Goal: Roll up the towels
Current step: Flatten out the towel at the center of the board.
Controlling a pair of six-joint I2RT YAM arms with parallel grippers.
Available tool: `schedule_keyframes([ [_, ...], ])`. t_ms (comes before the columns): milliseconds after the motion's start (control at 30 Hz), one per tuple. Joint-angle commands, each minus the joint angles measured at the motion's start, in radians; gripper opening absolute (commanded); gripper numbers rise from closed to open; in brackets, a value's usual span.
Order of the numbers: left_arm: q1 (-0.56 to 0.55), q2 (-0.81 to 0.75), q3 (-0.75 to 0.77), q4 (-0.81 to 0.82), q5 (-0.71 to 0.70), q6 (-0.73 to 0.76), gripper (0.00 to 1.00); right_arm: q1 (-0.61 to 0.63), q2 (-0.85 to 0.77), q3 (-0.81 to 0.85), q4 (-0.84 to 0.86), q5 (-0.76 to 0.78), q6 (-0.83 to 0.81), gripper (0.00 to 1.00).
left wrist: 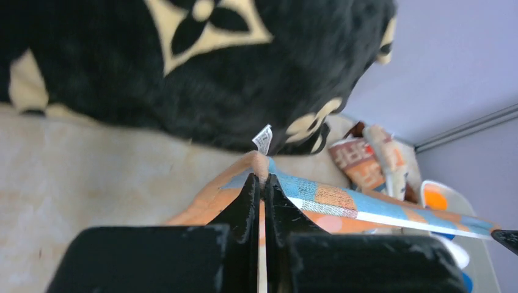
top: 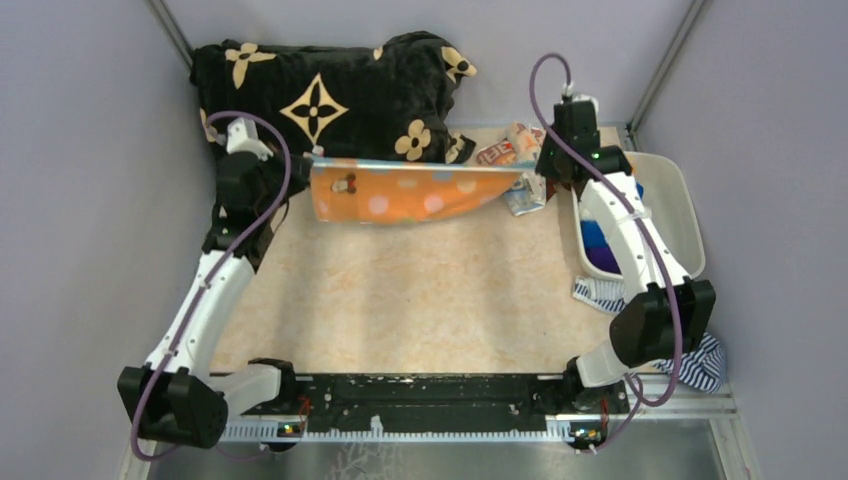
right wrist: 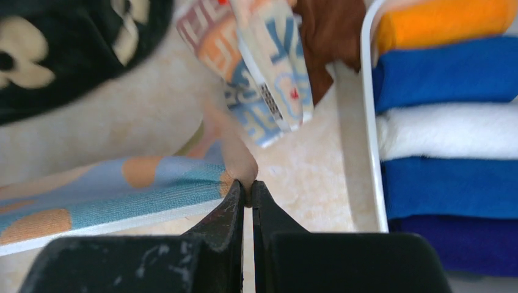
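An orange-peach printed towel (top: 400, 195) with pale dots and a blue edge band hangs stretched above the table's far part, held by both top corners. My left gripper (top: 303, 163) is shut on its left corner, which pokes out between the fingertips (left wrist: 263, 178). My right gripper (top: 532, 172) is shut on the right corner (right wrist: 244, 183). A pale blue-white printed towel (right wrist: 269, 67) with red marks lies crumpled just behind the right corner. A brown towel (right wrist: 327, 30) lies beside it. Rolled towels in orange (right wrist: 440, 21), blue (right wrist: 446, 67), white (right wrist: 446, 131) and dark blue fill the white basket (top: 685, 215).
A big black blanket with beige flowers (top: 330, 95) is heaped at the back left, right behind the stretched towel. A navy-and-white striped cloth (top: 700, 365) lies at the right near corner, past the basket. Grey walls close in on three sides.
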State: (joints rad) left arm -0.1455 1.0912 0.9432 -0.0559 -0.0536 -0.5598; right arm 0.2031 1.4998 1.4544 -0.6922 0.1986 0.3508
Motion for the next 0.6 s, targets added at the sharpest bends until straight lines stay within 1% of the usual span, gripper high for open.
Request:
schedule_keyframes([
  [0,0.034,0.063,0.221,-0.023,-0.023,0.097,0.0,-0.039,-0.004,0.222,-0.099,0.082,-0.068,0.0],
  [67,0.034,0.057,0.264,-0.041,-0.011,0.099,0.0,-0.04,-0.021,0.275,-0.123,0.082,-0.069,0.0],
  [133,0.035,0.016,0.25,-0.047,-0.008,0.088,0.0,-0.04,-0.067,0.255,-0.124,0.059,-0.066,0.0],
  [267,0.034,-0.15,0.132,-0.064,-0.015,0.058,0.0,-0.039,-0.208,0.105,-0.108,0.011,-0.052,0.0],
  [433,0.033,-0.363,0.008,-0.178,0.022,0.024,0.0,-0.04,-0.411,-0.09,-0.139,-0.06,-0.046,0.0],
  [567,0.033,-0.515,-0.048,-0.263,0.031,0.036,0.0,-0.04,-0.557,-0.187,-0.176,-0.113,-0.039,0.0],
])
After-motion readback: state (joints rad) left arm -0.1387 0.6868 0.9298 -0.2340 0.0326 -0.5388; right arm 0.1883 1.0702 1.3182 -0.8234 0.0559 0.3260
